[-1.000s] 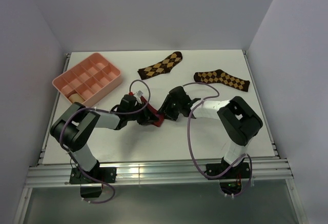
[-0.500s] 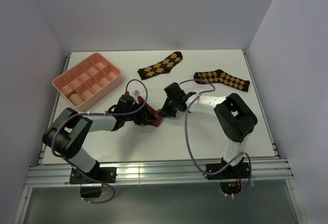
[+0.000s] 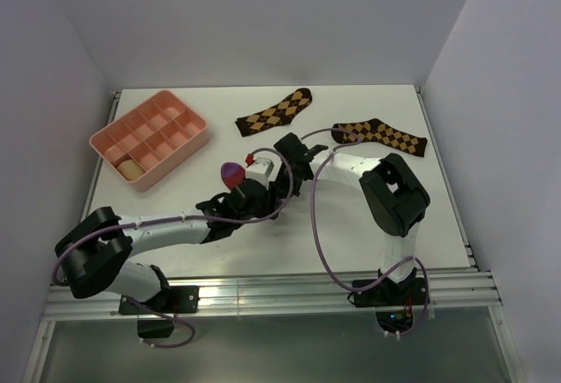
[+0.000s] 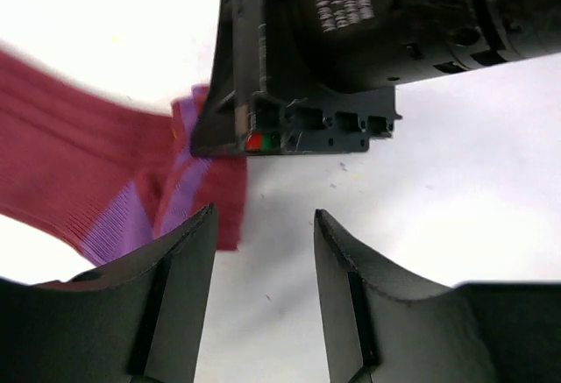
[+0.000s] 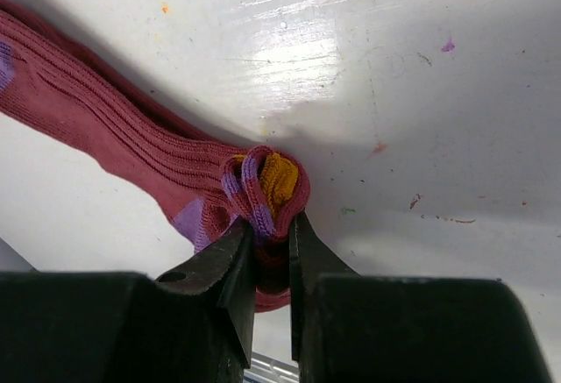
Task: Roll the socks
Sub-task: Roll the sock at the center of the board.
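Within right pincer, crimson sock, cuff rolled

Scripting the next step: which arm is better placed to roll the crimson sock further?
Right. The right gripper is shut on the crimson sock at its rolled cuff; the left gripper is open and empty beside it.

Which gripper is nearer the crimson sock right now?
Right. The right gripper is shut on the crimson sock at its rolled end. The left gripper hangs open beside it, with the sock at one finger's outer side.
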`<state>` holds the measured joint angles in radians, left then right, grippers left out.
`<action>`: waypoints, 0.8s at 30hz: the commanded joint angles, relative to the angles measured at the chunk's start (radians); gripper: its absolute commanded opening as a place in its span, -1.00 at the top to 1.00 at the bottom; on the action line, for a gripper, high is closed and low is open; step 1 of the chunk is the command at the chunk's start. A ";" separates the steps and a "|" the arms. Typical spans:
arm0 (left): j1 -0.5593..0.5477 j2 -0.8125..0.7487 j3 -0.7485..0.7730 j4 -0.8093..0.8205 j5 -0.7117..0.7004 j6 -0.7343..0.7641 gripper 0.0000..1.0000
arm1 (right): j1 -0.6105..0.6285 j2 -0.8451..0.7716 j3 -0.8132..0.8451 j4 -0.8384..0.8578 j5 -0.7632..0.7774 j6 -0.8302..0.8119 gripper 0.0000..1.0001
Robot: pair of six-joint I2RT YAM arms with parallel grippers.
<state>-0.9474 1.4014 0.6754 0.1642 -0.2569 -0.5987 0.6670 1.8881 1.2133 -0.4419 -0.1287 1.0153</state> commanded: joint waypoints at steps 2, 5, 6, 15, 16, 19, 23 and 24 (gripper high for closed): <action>-0.079 0.086 0.072 -0.011 -0.266 0.151 -0.05 | 0.003 0.029 0.026 -0.086 0.012 -0.030 0.96; -0.123 0.155 0.099 -0.002 -0.326 0.194 -0.04 | 0.003 0.029 0.029 -0.086 0.008 -0.034 0.95; -0.128 0.174 0.111 -0.003 -0.340 0.201 -0.04 | 0.003 0.031 0.029 -0.087 0.008 -0.034 0.94; -0.168 0.321 0.135 -0.044 -0.370 0.188 0.02 | 0.003 0.032 0.025 -0.075 -0.011 -0.027 0.90; -0.168 0.333 0.135 -0.052 -0.377 0.177 0.03 | 0.003 0.032 0.023 -0.072 -0.012 -0.027 0.89; -0.168 0.370 0.131 -0.084 -0.392 0.134 0.20 | 0.003 0.026 0.019 -0.057 -0.022 -0.029 0.74; -0.168 0.398 0.128 -0.120 -0.394 0.094 0.63 | 0.000 -0.003 -0.004 -0.008 -0.037 -0.024 0.56; -0.168 0.393 0.125 -0.120 -0.389 0.083 0.74 | 0.000 -0.010 -0.012 0.006 -0.045 -0.021 0.50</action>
<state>-1.1187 1.7393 0.8185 0.1490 -0.6941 -0.4545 0.6632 1.8961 1.2179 -0.4480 -0.1520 1.0008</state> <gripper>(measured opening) 0.182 0.248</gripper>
